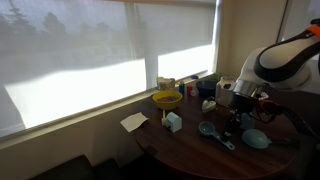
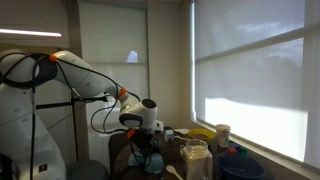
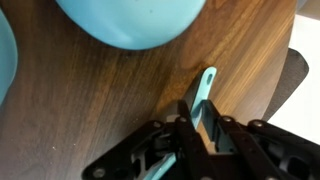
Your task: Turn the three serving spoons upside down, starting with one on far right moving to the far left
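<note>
Closing on a serving spoon's handle with partly open fingers [image 3: 187, 112], the gripper [image 3: 200, 120] hovers near the table [image 3: 250, 60] edge

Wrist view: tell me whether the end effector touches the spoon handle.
Not yet. Wrist view shows the end effector still closing its fingers around the spoon handle.

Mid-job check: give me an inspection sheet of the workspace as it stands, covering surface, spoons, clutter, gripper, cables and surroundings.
Surface: dark wooden table, bare wood under the gripper.
Job's things: first spoon, handle between the fingers; second spoon, round bowl just ahead; third spoon, only a teal edge shows in the wrist view.
Clutter: yellow bowl, small light-blue box, white paper, jar.
Grippers: gripper closing on the first spoon's handle, low over the table.
Cables: black cables looping along the arm.
Surroundings: window blinds drawn, daylight behind.
</note>
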You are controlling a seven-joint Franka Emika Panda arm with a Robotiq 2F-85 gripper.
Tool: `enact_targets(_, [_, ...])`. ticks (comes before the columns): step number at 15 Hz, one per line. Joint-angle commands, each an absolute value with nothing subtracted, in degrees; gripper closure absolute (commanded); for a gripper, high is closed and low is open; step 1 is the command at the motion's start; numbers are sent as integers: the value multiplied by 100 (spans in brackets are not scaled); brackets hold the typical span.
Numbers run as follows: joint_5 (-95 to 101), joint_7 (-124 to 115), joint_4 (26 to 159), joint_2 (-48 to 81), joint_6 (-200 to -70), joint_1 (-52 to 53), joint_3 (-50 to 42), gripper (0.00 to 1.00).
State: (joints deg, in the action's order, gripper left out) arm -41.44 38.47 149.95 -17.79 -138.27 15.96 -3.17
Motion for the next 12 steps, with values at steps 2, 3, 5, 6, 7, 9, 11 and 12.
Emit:
enact_targets(2, [-4403,4055,15003,-1696,-13952,1504,-190,87])
enact_targets(3, [-4433,4057,14992,-1702,-13948,1499,-182,94])
enact_targets(5, [-4403,4042,15001,-1716,-13944,1481,-170,95])
enact_targets(6, [-4356,4016,15001,-1726,-13934,1463,-162,96])
enact_targets(7, [-4238,3938,15005,-1762,-13907,1428,-136,98])
enact_targets(9, [-3878,3685,15024,-1861,-13863,1321,-33,98])
enact_targets(11, [-3147,3211,15010,-2006,-13765,1144,148,98])
enact_targets(12, [-2575,2846,14993,-2067,-13728,1043,277,98])
